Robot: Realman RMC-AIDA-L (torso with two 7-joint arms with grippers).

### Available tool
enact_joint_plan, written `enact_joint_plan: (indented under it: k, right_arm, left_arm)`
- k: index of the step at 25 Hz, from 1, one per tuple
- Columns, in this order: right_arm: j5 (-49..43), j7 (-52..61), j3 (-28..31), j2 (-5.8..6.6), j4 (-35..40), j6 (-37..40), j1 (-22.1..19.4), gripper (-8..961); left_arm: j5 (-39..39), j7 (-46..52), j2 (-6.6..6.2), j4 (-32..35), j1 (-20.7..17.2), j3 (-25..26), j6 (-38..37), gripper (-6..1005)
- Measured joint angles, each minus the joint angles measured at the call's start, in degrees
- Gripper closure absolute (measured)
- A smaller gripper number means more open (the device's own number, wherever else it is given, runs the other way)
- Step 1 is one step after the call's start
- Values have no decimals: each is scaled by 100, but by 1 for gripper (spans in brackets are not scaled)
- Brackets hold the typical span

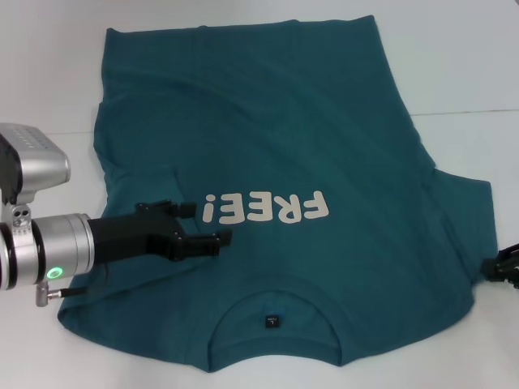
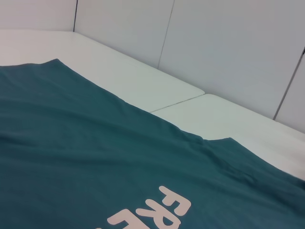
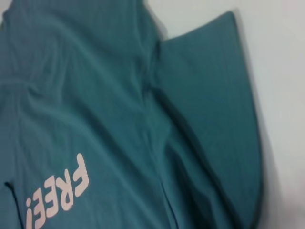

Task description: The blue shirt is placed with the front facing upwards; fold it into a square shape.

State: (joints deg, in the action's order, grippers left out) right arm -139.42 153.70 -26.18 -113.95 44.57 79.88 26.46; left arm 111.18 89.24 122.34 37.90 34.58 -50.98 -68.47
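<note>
The blue shirt (image 1: 308, 130) lies spread flat on the white table (image 1: 470, 65), front up, with its collar and small dark neck label (image 1: 272, 322) toward me. The off-white "FREE!" lettering (image 1: 268, 208) reads upside down from here. My left gripper (image 1: 201, 224) hovers over the shirt's left chest, just left of the lettering, open with nothing between its fingers. At the right edge, only a dark tip of my right gripper (image 1: 503, 269) shows, beside the right sleeve (image 1: 466, 211). Both wrist views show the shirt (image 2: 95, 152) (image 3: 95, 95), and the right one shows the spread sleeve (image 3: 214, 95).
A seam (image 1: 462, 112) crosses the white table behind the shirt. Pale wall panels (image 2: 228, 47) stand beyond the table's far edge. Bare tabletop lies to the right and far side of the shirt.
</note>
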Motion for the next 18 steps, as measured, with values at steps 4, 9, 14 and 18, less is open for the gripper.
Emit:
enact_joint_plan:
  k: [4, 9, 14, 18]
  right_arm:
    - [29, -88, -10, 16, 2, 18, -3, 730]
    - [33, -122, -20, 30, 21, 20, 15, 841]
    - [62, -152, -22, 124, 15, 222, 39, 945]
    - [-13, 19, -50, 209, 253, 636, -17, 953]
  left_arm:
    - [0, 3, -2, 7, 0, 1, 0, 95]
    - [0, 24, -12, 7, -2, 1, 0, 95]
    - [0, 38, -19, 7, -4, 8, -1, 94]
    - [0, 44, -23, -6, -4, 13, -19, 94]
